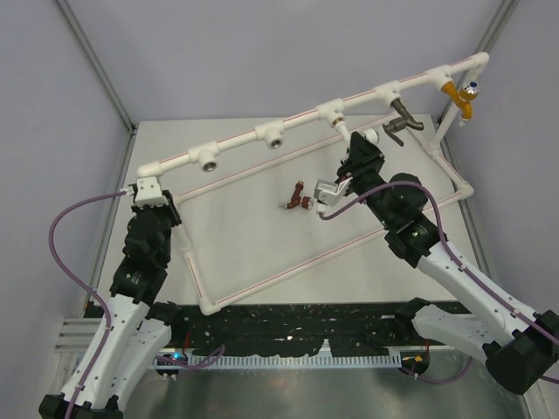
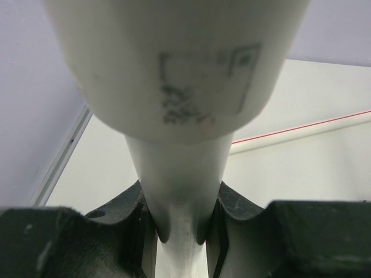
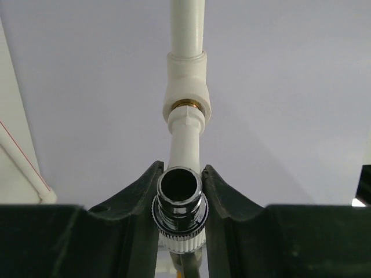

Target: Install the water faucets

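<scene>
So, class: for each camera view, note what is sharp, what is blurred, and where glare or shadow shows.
Left wrist: the white pipe fitting fills the frame, blurred by closeness; the red-striped pipe behind is crisper. Right wrist: the white faucet has a sharp chrome mouth with glints; the tee socket is readable too. Top external: even light, no harsh shadows on the table.

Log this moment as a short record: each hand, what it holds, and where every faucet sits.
left hand: shut on pipe, at the frame's left end
right hand: shut on white faucet
white faucet: chrome mouth towards the wrist camera, far end at tee; thread depth not visible
red-brown faucet: loose on table, not held
dark faucet: on the frame
yellow faucet: on the frame's far right end
open sockets: two, left of the right hand
</scene>
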